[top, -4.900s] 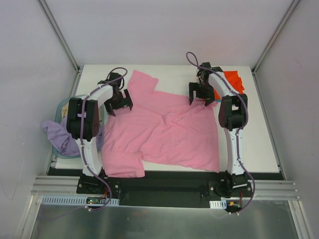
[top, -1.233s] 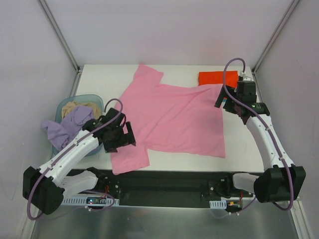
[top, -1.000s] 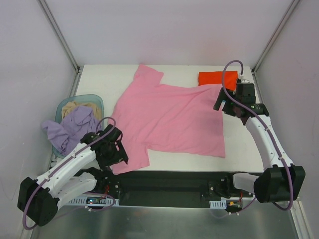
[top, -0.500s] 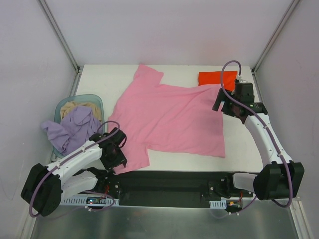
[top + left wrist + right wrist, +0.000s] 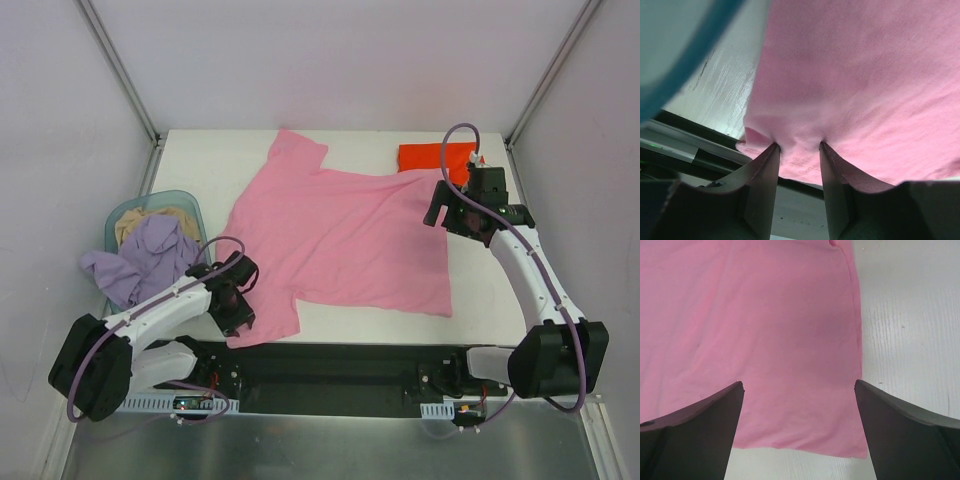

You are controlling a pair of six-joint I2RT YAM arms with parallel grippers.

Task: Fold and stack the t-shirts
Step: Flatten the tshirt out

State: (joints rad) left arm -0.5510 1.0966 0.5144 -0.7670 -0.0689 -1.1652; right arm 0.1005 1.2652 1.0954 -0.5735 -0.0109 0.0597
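Note:
A bright pink t-shirt (image 5: 340, 235) lies spread flat across the table. My left gripper (image 5: 237, 305) sits low at its front left sleeve, by the table's near edge. In the left wrist view the gripper (image 5: 798, 146) is narrowed but open, and both fingertips (image 5: 774, 148) press into the pink cloth (image 5: 865, 75), with a small ridge of hem between them. My right gripper (image 5: 445, 212) hovers wide open above the shirt's right edge. Between its fingers (image 5: 799, 385) lies flat pink cloth (image 5: 765, 315), untouched. A folded orange-red t-shirt (image 5: 435, 157) lies at the back right. A pale lavender t-shirt (image 5: 140, 255) hangs over the basket.
The round light-blue basket (image 5: 192, 203) stands on the table's left side with beige cloth (image 5: 150, 212) inside; its rim (image 5: 690, 55) shows in the left wrist view. The black front rail (image 5: 330, 360) runs just below the sleeve. Bare white table (image 5: 910, 340) lies right of the shirt.
My left gripper has slid onto the front left sleeve and its jaws have narrowed on the hem. The right gripper has risen and moved right, still wide open.

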